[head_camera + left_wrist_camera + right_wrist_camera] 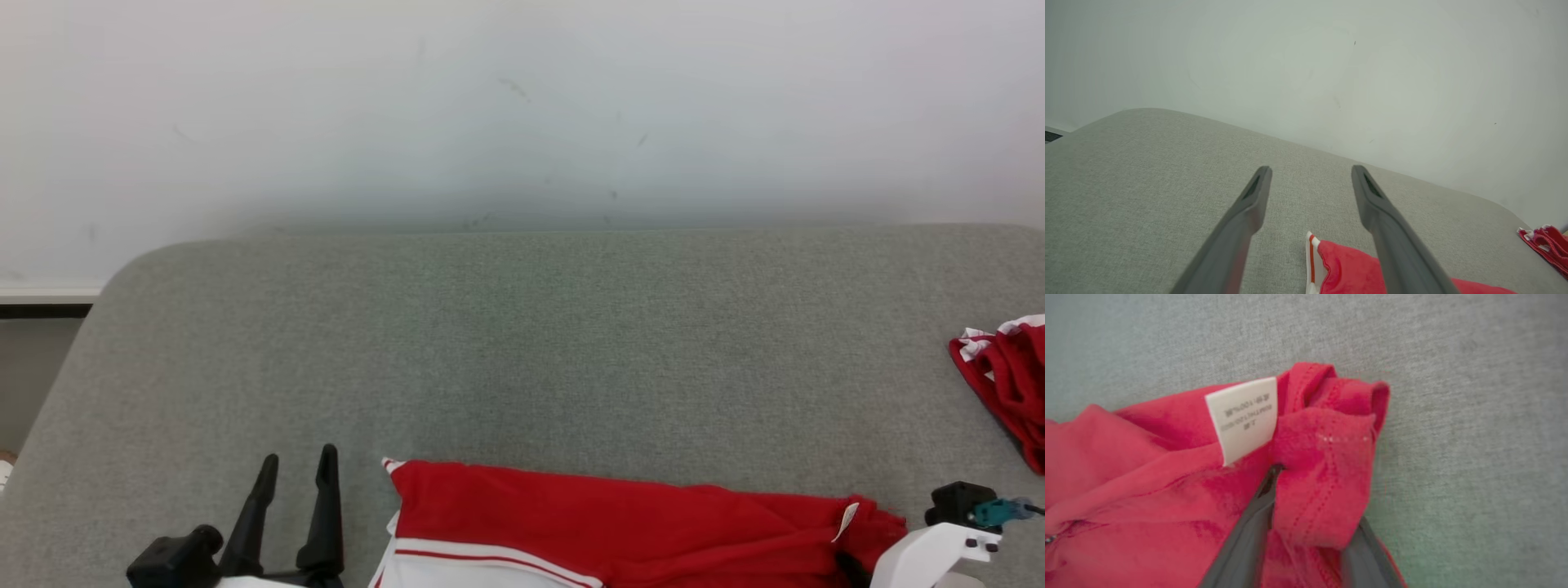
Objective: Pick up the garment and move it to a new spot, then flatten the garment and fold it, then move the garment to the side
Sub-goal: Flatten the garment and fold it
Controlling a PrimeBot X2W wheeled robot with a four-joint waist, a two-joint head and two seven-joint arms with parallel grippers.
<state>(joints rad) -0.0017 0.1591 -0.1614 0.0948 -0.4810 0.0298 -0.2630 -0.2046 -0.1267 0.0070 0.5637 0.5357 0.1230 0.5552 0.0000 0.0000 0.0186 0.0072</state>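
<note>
Garment point(637, 514): light, limp, grippy knit, so take the bunched hem by the label point(1244, 416), where right tool point(1318, 486) straddles a fold, clamp unclear; left tool point(1310, 169) spread, empty.

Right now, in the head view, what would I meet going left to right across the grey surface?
left gripper, open → red garment → its white label → crumpled red cloth at the right edge
</note>
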